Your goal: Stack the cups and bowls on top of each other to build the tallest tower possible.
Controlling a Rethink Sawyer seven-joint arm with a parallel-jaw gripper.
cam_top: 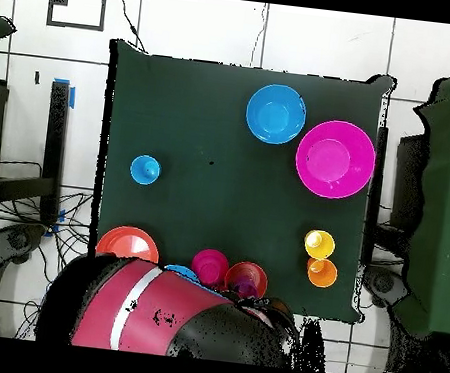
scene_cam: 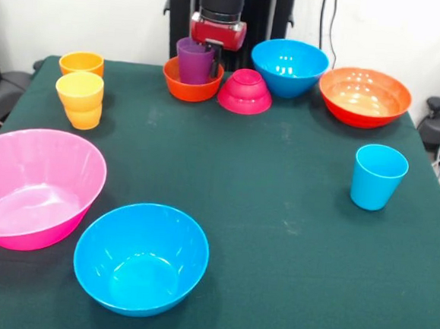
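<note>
1. At the far edge of the table [scene_cam: 280, 177], the pincer [scene_cam: 213, 53] hangs straight down over the purple cup [scene_cam: 194, 62], which stands upright inside the small orange-red bowl [scene_cam: 190, 84]. The cup's rim sits just under the red wrist housing, so cup and pincer share nearly one vertical line.
2. Whether the pincer is spread or clamped on the cup cannot be told: the dark tip shows only just right of the cup's rim, and the arm covers this spot in the overhead view.
3. The deciding relation is vertical. The cup's long axis points up, toward the pincer, so any lift or release would likely run along that same line with little sideways travel.
4. Just right of the orange-red bowl lies the magenta bowl [scene_cam: 245, 91], turned mouth down and touching or nearly touching it; a descent drifting right could knock it.
5. Further right along the far edge stand a blue bowl [scene_cam: 289, 66] and the wide orange bowl [scene_cam: 364, 96], both mouth up.
6. Left of the pincer, a yellow cup [scene_cam: 79, 100] and an orange cup [scene_cam: 81, 63] stand near the left edge.
7. The light blue cup [scene_cam: 378, 176] stands alone at the right, well apart; the pink bowl [scene_cam: 31, 188] and the second blue bowl [scene_cam: 141, 257] sit at the near left, farthest from the pincer.
</note>
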